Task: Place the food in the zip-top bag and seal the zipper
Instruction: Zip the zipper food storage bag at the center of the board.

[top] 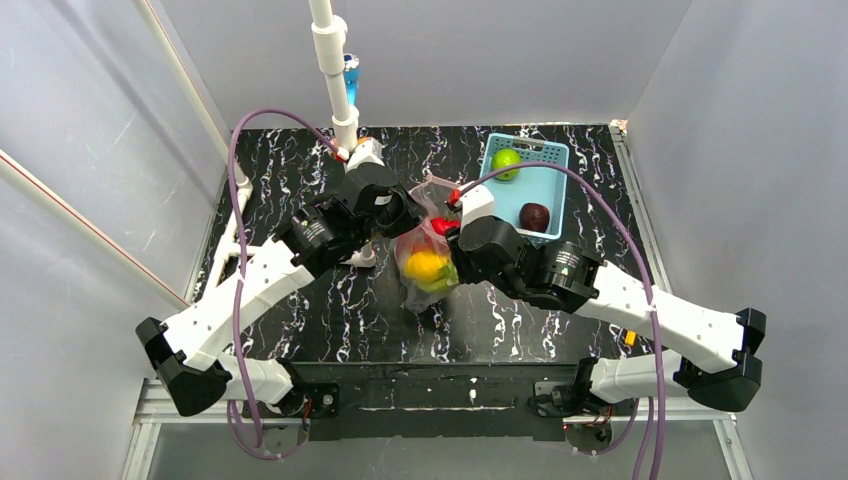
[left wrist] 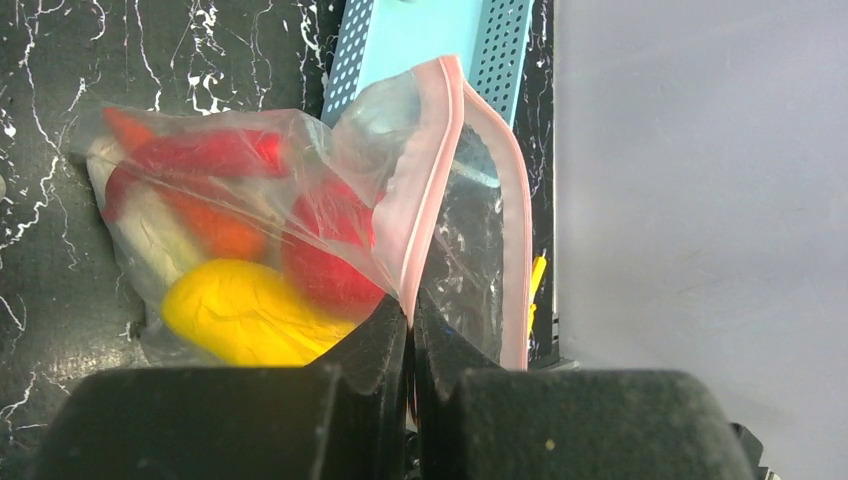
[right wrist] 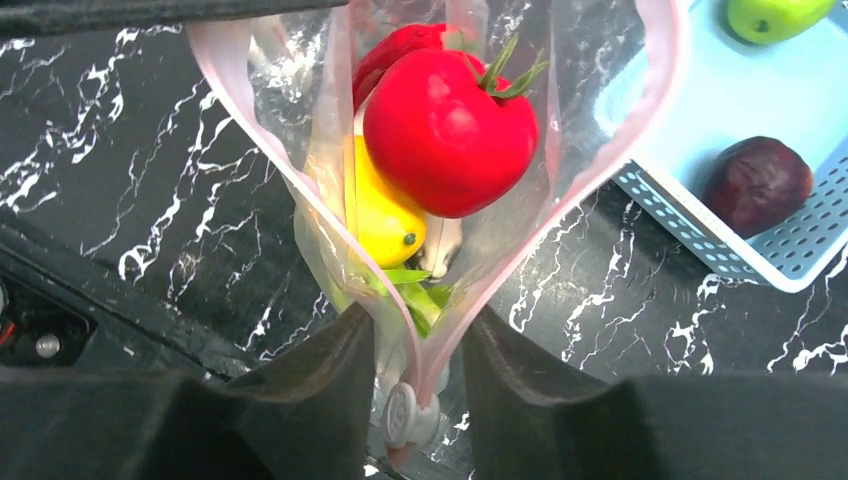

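The clear zip-top bag hangs between my two grippers, its mouth spread open. Inside I see a red tomato, a yellow fruit and green leek leaves. In the left wrist view the bag also shows red and orange shapes. My left gripper is shut on the pink zipper strip at one end. My right gripper straddles the other end, where the white slider sits between the jaws with a narrow gap on its right side.
The light-blue basket stands at the back right, close behind the bag. It holds a green fruit and a dark maroon fruit. Grey walls enclose the black marbled table.
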`<state>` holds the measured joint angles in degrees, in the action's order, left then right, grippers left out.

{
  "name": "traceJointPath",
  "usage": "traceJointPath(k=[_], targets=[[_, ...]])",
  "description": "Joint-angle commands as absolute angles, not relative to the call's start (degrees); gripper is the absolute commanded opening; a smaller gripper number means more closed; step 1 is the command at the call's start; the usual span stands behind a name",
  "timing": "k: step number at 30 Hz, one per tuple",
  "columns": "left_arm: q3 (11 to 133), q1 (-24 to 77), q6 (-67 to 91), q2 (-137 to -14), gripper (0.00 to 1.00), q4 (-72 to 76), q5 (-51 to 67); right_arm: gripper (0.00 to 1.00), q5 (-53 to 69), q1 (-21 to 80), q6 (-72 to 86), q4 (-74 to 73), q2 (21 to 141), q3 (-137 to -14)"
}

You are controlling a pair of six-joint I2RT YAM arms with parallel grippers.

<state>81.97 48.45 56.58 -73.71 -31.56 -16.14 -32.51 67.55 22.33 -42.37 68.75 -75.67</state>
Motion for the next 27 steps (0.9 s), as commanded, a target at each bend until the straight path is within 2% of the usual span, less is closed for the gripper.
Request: traceJointPath(k=[1,3,5,6,12,16,19,27], targets=[[81.79,48.11,58.55,-71.09,0.00,-30.41,-18.81,0.34,-38.43,67.88,19.05,-39.81,67.76,-77.36],[81.22,48.08,58.81,-70.46,0.00,-30.28,-19.12,0.22,-36.17,67.93,16.09,-36.78,66.64,-75.33],[80.73,48.09,58.90,-70.08,0.00,-30.12,-19.22,0.05,-34.96,67.87,12.87,-32.47,65.23,-72.22],[80.61,48.13,58.64,-69.93,0.02,-30.02,-19.04,0.02,-35.12,67.86,11.44,-30.87,64.43,-70.99],[78.65,48.10,53.42,-67.17,0.44,-28.08,-16.31,0.01,-32.81,65.91,1.30,-29.93,58.11,-69.31],[76.17,48.11,45.53,-63.04,0.65,-23.50,-12.76,0.01,-16.91,59.89,-3.69,-30.24,52.50,-68.42],[74.81,48.10,39.81,-59.44,0.73,-20.43,-10.10,0.01,-4.54,55.39,-5.03,-31.59,51.77,-69.37],[74.39,48.08,26.02,-50.59,0.83,-22.53,-5.99,0.01,12.89,54.93,-9.18,-33.84,61.59,-80.16]])
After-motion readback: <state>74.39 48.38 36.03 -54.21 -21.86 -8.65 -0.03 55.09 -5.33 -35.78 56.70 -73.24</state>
